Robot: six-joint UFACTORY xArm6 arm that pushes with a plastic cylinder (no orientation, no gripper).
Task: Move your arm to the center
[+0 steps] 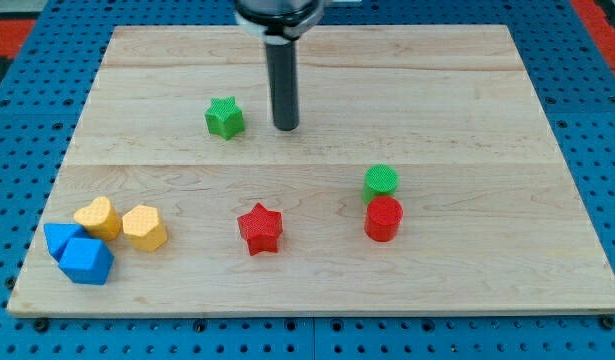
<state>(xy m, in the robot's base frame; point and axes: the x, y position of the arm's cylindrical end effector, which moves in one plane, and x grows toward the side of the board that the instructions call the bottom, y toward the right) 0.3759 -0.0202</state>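
my tip (pixel 286 127) rests on the desk (pixel 467 270) in the upper centre of the frame, just right of the green star (pixel 224 117), not touching it. rod's upper part cut off at the top edge. no pincer visible. blue blocks (pixel 79 255) at lower left overlap, shapes unclear.

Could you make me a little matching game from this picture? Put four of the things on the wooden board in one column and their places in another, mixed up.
Things:
1. green star-shaped block
2. red star-shaped block
3. red cylinder block
4. pair of blue blocks

Places:
A. view's bottom-left corner, beside the yellow blocks
B. just below the green cylinder block
C. just left of my tip
D. near the bottom middle, standing alone

Pairs: 1-C, 2-D, 3-B, 4-A
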